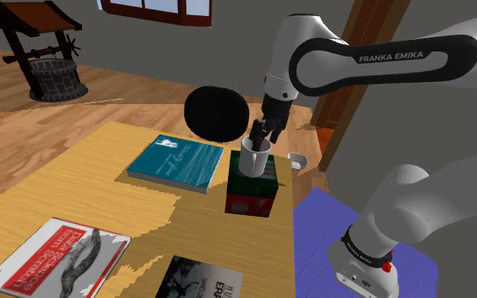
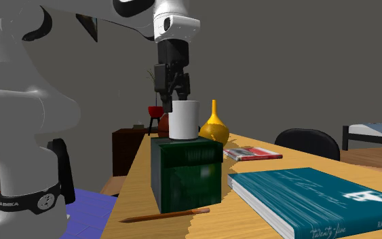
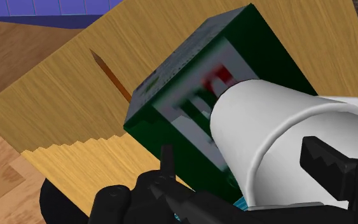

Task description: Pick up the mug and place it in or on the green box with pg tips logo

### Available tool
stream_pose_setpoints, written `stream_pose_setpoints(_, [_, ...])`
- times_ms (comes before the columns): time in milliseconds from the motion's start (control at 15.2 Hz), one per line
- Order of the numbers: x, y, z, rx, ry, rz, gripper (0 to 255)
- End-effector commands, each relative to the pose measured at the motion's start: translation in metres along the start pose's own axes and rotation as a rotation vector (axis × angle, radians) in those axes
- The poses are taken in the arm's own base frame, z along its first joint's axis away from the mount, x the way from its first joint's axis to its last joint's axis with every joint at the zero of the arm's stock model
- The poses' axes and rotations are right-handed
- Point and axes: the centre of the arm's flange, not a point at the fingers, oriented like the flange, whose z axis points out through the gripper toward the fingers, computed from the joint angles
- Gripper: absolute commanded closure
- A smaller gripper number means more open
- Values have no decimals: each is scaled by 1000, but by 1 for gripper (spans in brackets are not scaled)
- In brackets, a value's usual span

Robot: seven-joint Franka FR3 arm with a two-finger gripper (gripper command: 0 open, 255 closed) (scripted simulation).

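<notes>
White mug (image 2: 184, 120) stood upright on top of green box (image 2: 186, 173), directly beneath claw (image 2: 172, 102). Claw fingers straddled the mug's rim wall, spread apart and apparently gripping nothing. Likely next: straight retreat upward.

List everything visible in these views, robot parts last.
table: one, wooden, under the items
green box: one, dark green, on the table near the arm
mug: one, white, upright on the green box
teal book: one, teal, beside the green box
red-and-white book: one, shoulder view's lower left
black book: one, shoulder view's bottom edge
pencil: one, brown, on the table by the green box
vase: one, yellow, beyond the green box
well model: one, dark, on the floor
mat: one, blue, under the arm's base
arm: one, white
gripper: one, black, open at the mug's rim
</notes>
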Motion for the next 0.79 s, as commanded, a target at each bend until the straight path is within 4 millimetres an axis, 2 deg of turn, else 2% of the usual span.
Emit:
stream_pose_setpoints(0, [0, 0, 0, 0, 0, 0, 0])
stream_pose_setpoints(264, [0, 0, -50, 0, 0, 0, 0])
stream_pose_setpoints(726, [0, 0, -50, 0, 0, 0, 0])
